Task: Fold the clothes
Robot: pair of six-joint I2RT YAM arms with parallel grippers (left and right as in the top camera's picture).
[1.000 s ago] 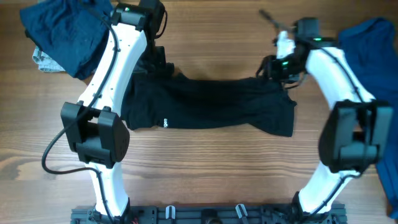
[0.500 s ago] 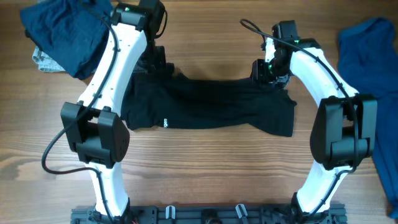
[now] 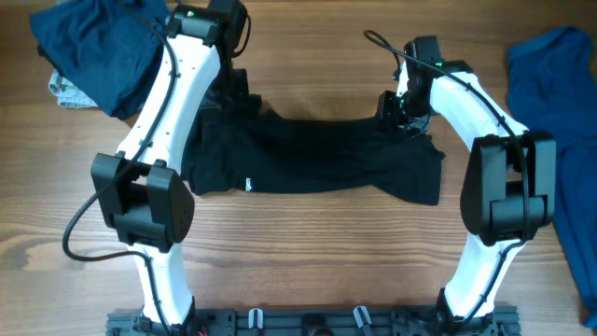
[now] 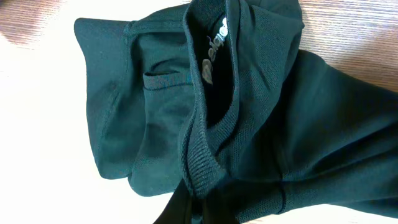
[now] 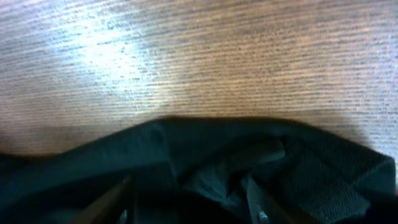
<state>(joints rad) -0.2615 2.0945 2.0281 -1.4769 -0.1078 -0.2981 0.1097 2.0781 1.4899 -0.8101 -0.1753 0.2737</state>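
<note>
**Operator:** Any writing on it?

**Spotter:** Your black shirt (image 3: 317, 159) lies spread crosswise in the middle of the overhead frame. A tiny white label (image 3: 248, 184) sits near its lower left hem, too small to read. At the top centre of your left wrist view, the collar label (image 4: 214, 53) carries white lettering. It is half tucked under a fold, so I cannot read it whole.

**Operator:** And the claws?

**Spotter:** Your left claw (image 3: 238, 97) is pressed together at the shirt's upper left edge. It pinches the ribbed collar, which runs down into it at the bottom of the wrist view. Your right claw (image 3: 403, 109) stands spread at the upper right edge. Its fingers (image 5: 109, 199) are apart with bunched black fabric between them, and I cannot tell whether they touch it.

**Operator:** Around it?

**Spotter:** The brown wood-grain counter (image 3: 308, 252) fills every view. A navy garment (image 3: 93, 47) is heaped at the upper left over a pale grey cloth (image 3: 63, 91). A blue garment (image 3: 560, 75) lies at the right edge, and a black cable (image 3: 79, 224) loops at the lower left.

**Operator:** Changed since a second ago?

**Spotter:** Your right arm has swung in leftward. Its claw sat a little further right and higher, and now it is down over the shirt's edge. The shirt, your left arm and both heaps are as they were.
</note>
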